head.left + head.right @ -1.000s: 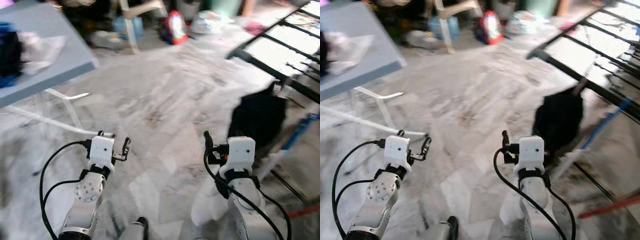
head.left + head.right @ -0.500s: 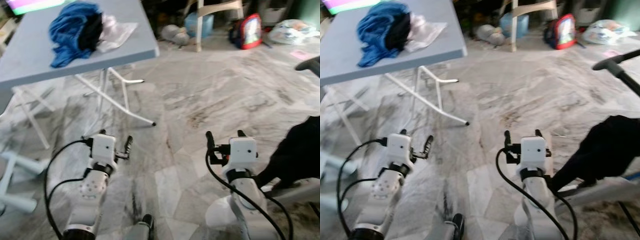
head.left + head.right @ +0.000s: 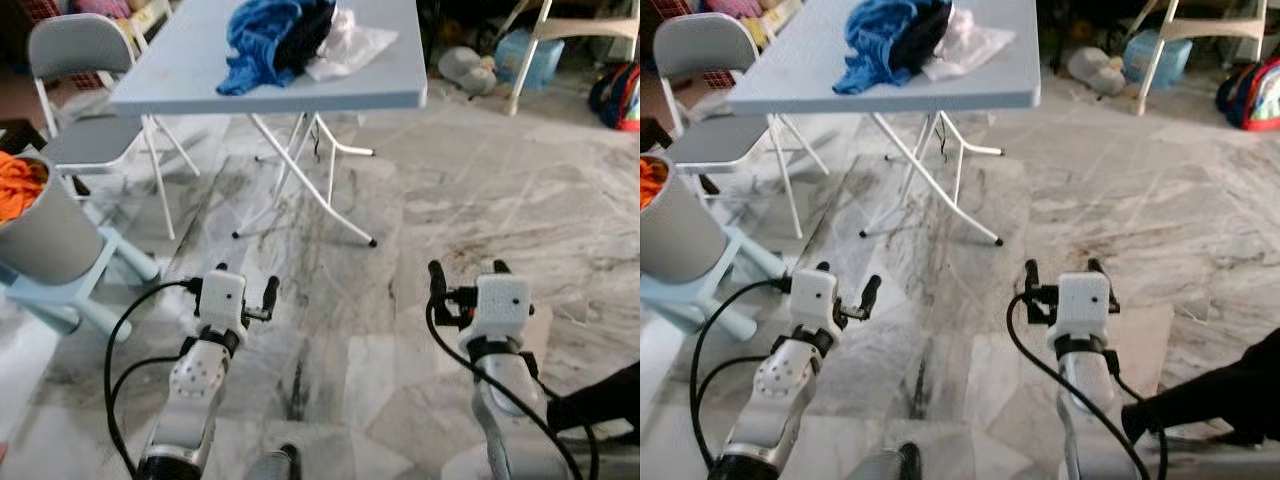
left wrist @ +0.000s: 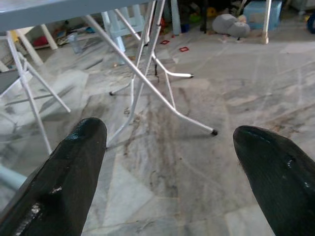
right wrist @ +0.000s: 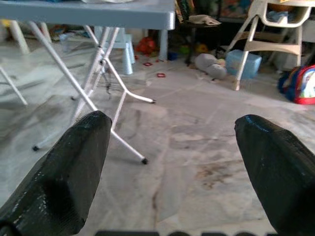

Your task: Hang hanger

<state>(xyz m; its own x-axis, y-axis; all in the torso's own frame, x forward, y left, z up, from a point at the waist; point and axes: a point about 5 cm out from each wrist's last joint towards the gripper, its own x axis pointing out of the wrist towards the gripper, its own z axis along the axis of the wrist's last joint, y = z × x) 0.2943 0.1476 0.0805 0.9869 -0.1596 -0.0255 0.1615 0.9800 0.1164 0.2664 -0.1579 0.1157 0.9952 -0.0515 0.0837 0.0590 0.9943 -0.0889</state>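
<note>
No hanger can be made out anywhere, and neither gripper carries one. The likeliest place to find it is the grey folding table (image 3: 200,70), where a blue-and-black clothes heap (image 3: 275,35) lies at the near edge of the top, touching a white plastic bag (image 3: 345,45) beside it.

Change from a second ago: the whole picture has swung, so the camera has turned, not the things. The black drying rack that ran along the right edge is gone from view, and the black garment beneath it is down to a sliver (image 3: 600,400) at the lower right. The table, earlier just a corner at upper left, now sits ahead and to the left, nearly whole. A grey folding chair (image 3: 80,60), a grey bin with orange contents (image 3: 40,225) on a pale blue stool (image 3: 100,290), a red backpack (image 3: 620,95) and a white high chair (image 3: 1200,35) are now in view on the marble floor (image 3: 450,210).

The left gripper (image 3: 245,290) and the right gripper (image 3: 465,280) are held forward, high over the floor, fingers spread wide and empty; both wrist views show bare floor and table legs (image 4: 147,73) between the fingers.

Judgement: the robot is turned away from the rack toward the table, probably to fetch the next hanger. Hanging hasn't started; the pickup comes first.
</note>
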